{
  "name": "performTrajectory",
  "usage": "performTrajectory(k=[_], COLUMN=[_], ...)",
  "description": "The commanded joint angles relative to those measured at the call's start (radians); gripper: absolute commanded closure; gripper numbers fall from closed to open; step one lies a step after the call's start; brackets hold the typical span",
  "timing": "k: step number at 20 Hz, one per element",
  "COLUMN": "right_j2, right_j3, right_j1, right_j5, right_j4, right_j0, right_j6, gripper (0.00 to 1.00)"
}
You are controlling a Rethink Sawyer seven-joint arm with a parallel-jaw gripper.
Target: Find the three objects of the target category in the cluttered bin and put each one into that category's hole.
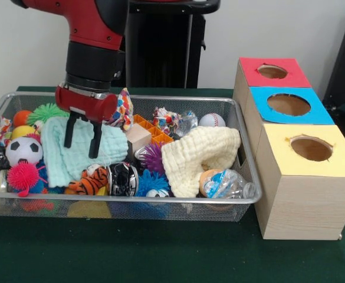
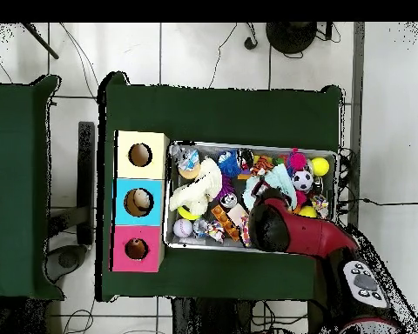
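Gripper [image 1: 82,137] hangs jaws spread over the mint cloth [image 1: 72,150] at the wire bin's [image 1: 160,201] left end, apparently in the search-and-grasp step, so the next move calls for descending, pinching the cloth and carrying it to the boxes' holes [image 1: 288,104].

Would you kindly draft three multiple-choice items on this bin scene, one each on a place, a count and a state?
1. Where does the gripper hang?
A. over the mint cloth
B. over the yellow hole
C. beside the baseball

2. How many holes does the wooden box show?
A. two
B. three
C. four

3. How do the gripper's fingers stand?
A. shut on a ball
B. apart, holding nothing
C. hidden under a cloth

Answers: 1 A, its tips sit just above the mint cloth at the wire bin's left; 2 B, one hole each in the red, blue and yellow tops; 3 B, a gap shows between both fingers.
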Motion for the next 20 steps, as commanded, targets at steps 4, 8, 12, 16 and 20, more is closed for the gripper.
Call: performTrajectory(k=[4, 8, 12, 16, 20], right_j2=[0.153, 0.182, 0.175, 0.160, 0.163], right_j3=[-0.057, -0.085, -0.106, -0.118, -0.117], right_j1=[-0.016, 0.002, 0.023, 0.037, 0.045], right_j5=[0.035, 0.039, 0.016, -0.016, -0.023], right_j4=[-0.056, -0.048, -0.040, -0.033, -0.031], right_j0=[-0.049, -0.061, -0.048, -0.033, -0.035], right_j6=[-0.003, -0.005, 0.012, 0.033, 0.043], gripper=[0.00, 0.00, 0.00, 0.00, 0.00])
